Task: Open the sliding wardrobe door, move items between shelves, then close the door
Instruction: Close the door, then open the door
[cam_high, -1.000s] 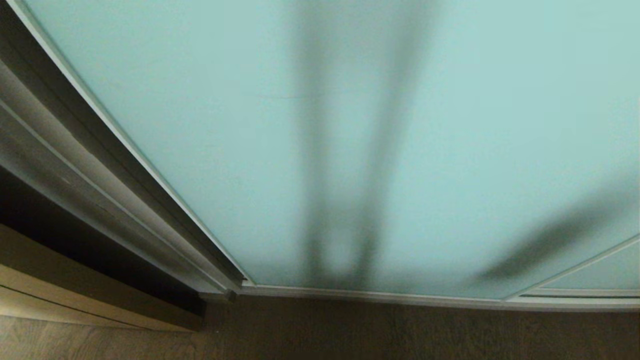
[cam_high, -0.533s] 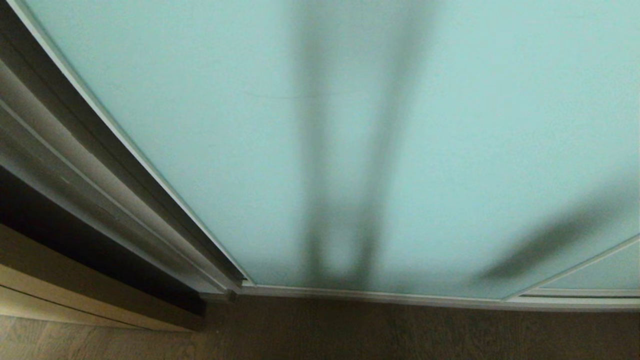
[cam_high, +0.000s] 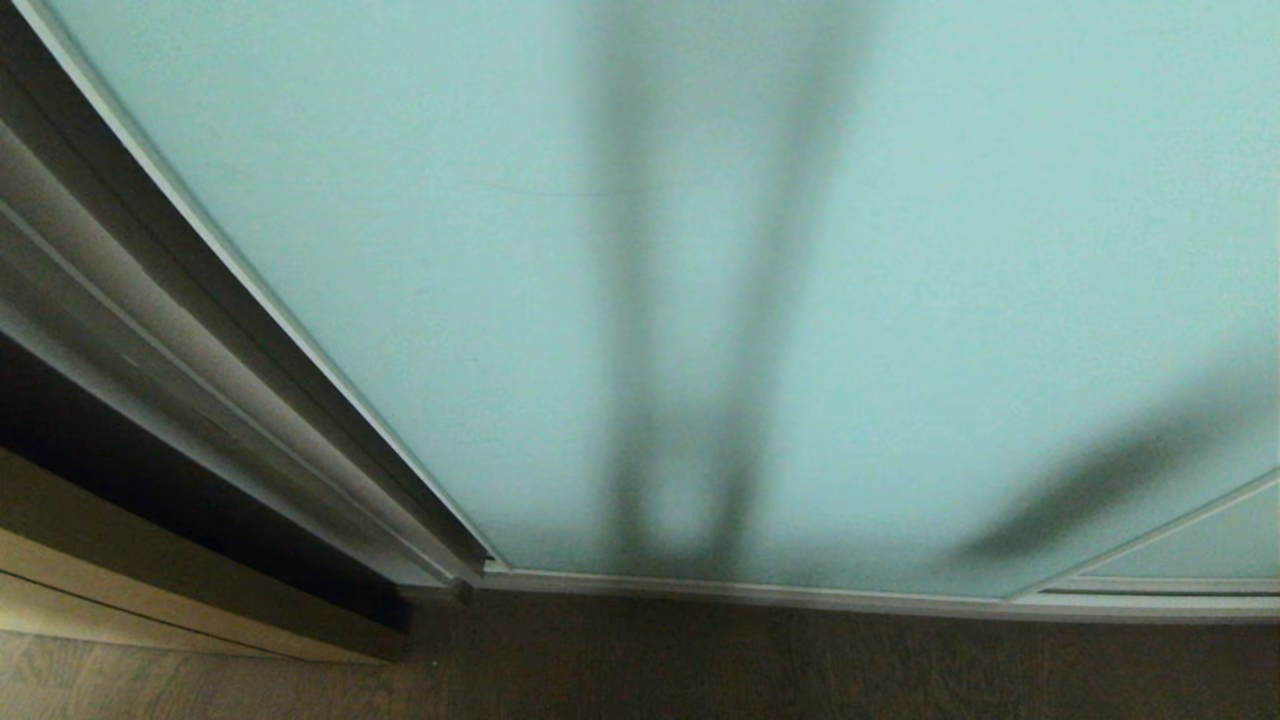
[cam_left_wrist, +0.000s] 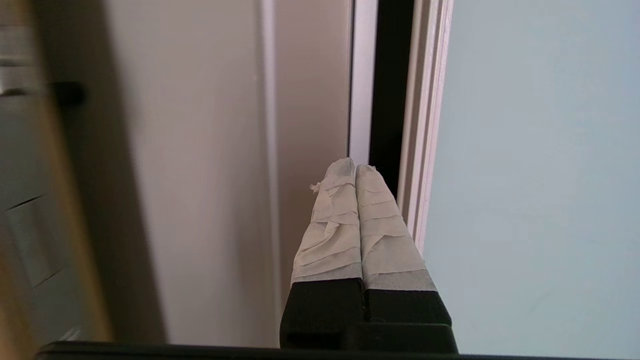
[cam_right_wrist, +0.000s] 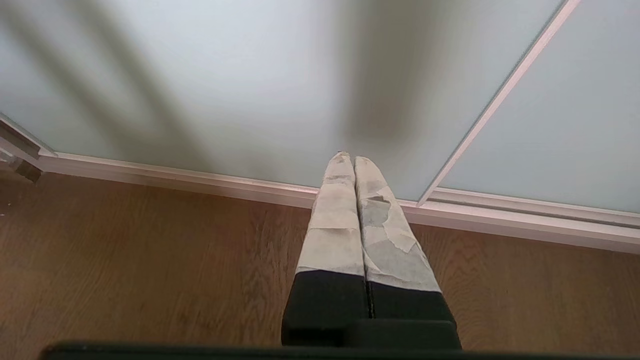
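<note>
A: Where is the sliding wardrobe door (cam_high: 400, 250) standing?

B: It is filling most of the head view, and its frosted blue-green glass is reaching down to the wooden floor (cam_high: 800, 670). Its silver frame (cam_high: 300, 330) is running along the left edge of the glass, and a narrow dark gap (cam_left_wrist: 382, 100) is showing just beside that frame.

A: What is the left hand (cam_left_wrist: 355, 170) doing?

B: It is pointing at the dark gap, close to the frame. Its two taped fingers (cam_left_wrist: 332, 220) are pressing together, so it is clenched and is grasping nothing. Whether the tips are touching the frame, I cannot tell.

A: And the right hand (cam_right_wrist: 348, 159)?

B: It is hanging low over the floor, in front of the bottom rail (cam_right_wrist: 175, 175) of the door. It is also clenched, with nothing between its fingers.
</note>
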